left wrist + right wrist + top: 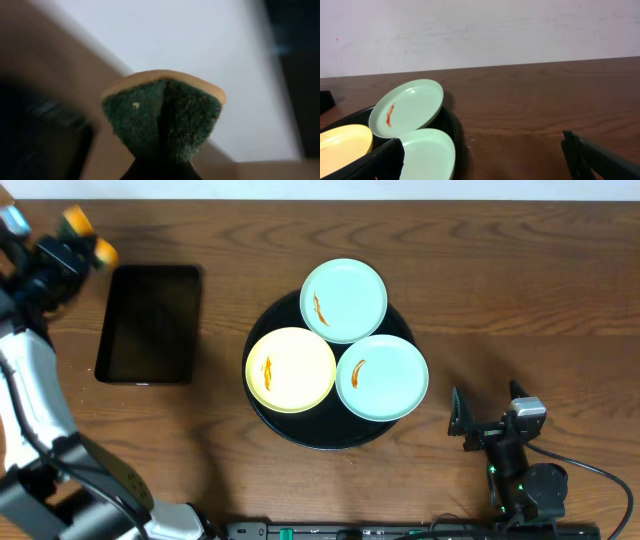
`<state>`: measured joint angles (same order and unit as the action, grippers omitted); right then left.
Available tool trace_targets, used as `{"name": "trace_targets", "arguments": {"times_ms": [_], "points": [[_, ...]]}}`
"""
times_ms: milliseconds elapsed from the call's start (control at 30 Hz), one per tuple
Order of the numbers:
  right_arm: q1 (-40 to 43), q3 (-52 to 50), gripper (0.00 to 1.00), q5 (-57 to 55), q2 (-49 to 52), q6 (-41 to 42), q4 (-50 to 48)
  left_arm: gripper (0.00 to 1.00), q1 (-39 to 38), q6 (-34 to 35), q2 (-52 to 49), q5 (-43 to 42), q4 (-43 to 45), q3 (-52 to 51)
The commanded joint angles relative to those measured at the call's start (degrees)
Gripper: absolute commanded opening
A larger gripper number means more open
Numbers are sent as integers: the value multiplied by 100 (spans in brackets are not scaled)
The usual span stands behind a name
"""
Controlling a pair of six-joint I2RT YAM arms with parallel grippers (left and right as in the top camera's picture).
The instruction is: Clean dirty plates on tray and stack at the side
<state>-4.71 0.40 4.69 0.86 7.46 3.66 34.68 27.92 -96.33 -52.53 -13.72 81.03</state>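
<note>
A dark brown wooden desk (520, 300) is being shown, its grain running lengthwise. A small rectangular black tray (150, 325) is lying flat on it, toward the left side. A sponge (165, 112) is being seen folded in two, its green scouring face being turned outward and its yellow edge being arched over the top. A pale wall (480, 30) is being seen behind the desk.
</note>
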Motion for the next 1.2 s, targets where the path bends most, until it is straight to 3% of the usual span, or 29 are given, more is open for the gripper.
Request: {"name": "trace_targets", "arguments": {"times_ms": [0, 167, 300, 467, 667, 833, 1000, 1167], "points": [[35, -9, 99, 26, -4, 83, 22, 7, -236, -1147, -723, 1792, -857, -24], [35, -9, 99, 26, -4, 83, 22, 8, -249, -1587, -1346, 1755, -1196, -24], [33, -9, 99, 26, -4, 83, 22, 7, -216, -1580, -1211, 752, -859, -7], [35, -9, 99, 26, -4, 83, 22, 7, -219, -964, -656, -109, -116, 72], [35, -9, 99, 26, -4, 83, 22, 7, -219, -848, 302, -85, 588, 72], [35, -9, 99, 26, -4, 83, 22, 7, -219, -859, 599, 131, 555, 68], [33, -9, 99, 26, -4, 83, 22, 7, -365, -1316, -107, 1368, -417, -85], [35, -9, 99, 26, -4, 83, 22, 7, -393, -1412, -1342, 890, -660, -98]]}}
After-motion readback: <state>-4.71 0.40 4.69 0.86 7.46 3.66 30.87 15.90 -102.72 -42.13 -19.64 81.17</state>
